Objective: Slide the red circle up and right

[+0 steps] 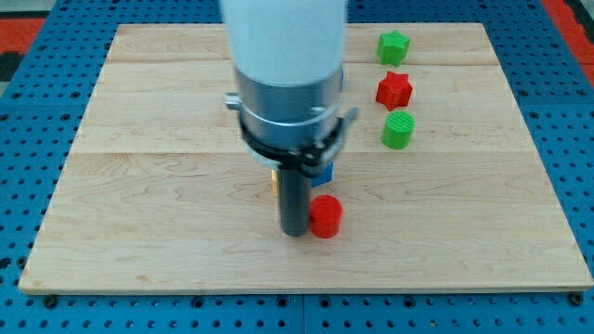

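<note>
- Camera view showed the rod's tip (296, 232) resting on the wooden table (139, 232), touching the left side of the red circle (326, 217) near the middle of the view's lower half.
- The tool was a plain rod with no jaws, so there was nothing to open or close; it simply stood against the red circle.
- A blue block (324, 173) and a yellow block (275, 181) showed only as slivers behind the arm, just above the red circle; their shapes could not be made out.
- A green star (393, 46), a red star (393, 90) and a green circle (398, 130) stood in a column at the view's upper right.
- To push well, the tip probably needed to sit at the circle's lower left, so the push ran diagonally through its centre, skirting the blue block and stopping short of the green circle.
</note>
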